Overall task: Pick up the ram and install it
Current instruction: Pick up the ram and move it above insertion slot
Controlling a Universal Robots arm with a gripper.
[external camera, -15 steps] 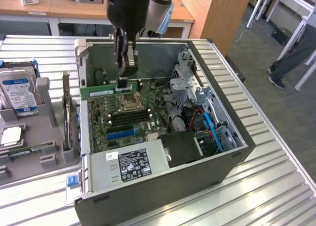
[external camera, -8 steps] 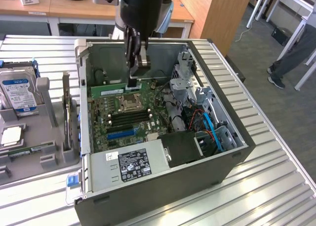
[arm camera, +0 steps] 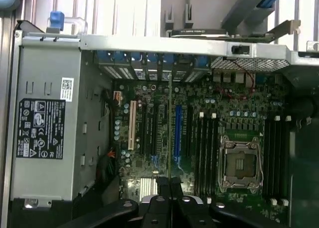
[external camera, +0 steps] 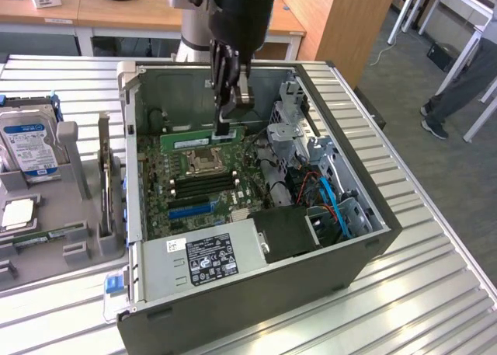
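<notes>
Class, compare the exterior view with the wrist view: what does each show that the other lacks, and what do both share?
Exterior view adds: the hard drive beside the case, and the flat green face of the ram. Wrist view adds: the ram edge-on, a thin line, and a cream slot. Both: the gripper shut on the ram, the motherboard, CPU socket.

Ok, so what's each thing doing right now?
ram: held on edge over the motherboard, not slotted.
gripper: shut on the ram.
computer case: open, side panel off.
memory slots: empty.
hard drive: outside the case, in a grey holder.
</notes>
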